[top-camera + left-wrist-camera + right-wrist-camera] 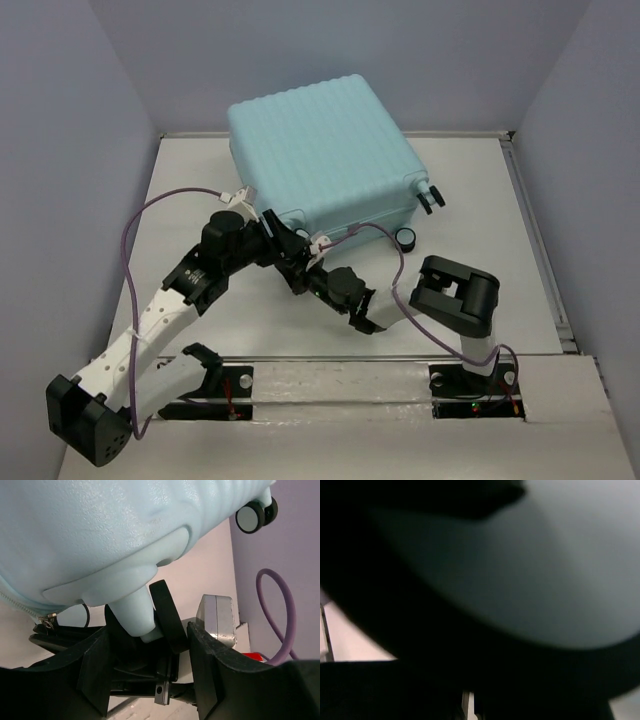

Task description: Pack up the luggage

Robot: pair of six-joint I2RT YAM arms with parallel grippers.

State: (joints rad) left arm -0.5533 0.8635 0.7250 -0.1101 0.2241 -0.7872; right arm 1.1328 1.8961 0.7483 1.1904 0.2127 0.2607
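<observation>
Lying flat, zipped up, far-middle of the table (520,250): suitcase (320,150) | long side runs front-back, wheels (430,195) pointing to the near side | left gripper (149,630) spread apart at its near edge | right gripper (300,268) pinched closed beside it

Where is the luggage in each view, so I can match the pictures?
Top external: luggage at upper centre, closed.
Left wrist: the luggage shell fills the upper left.
Right wrist: only a blurred pale surface; cannot tell.
Shared landmark: a black-and-white spinner wheel, in the top external and left wrist views only.
</observation>
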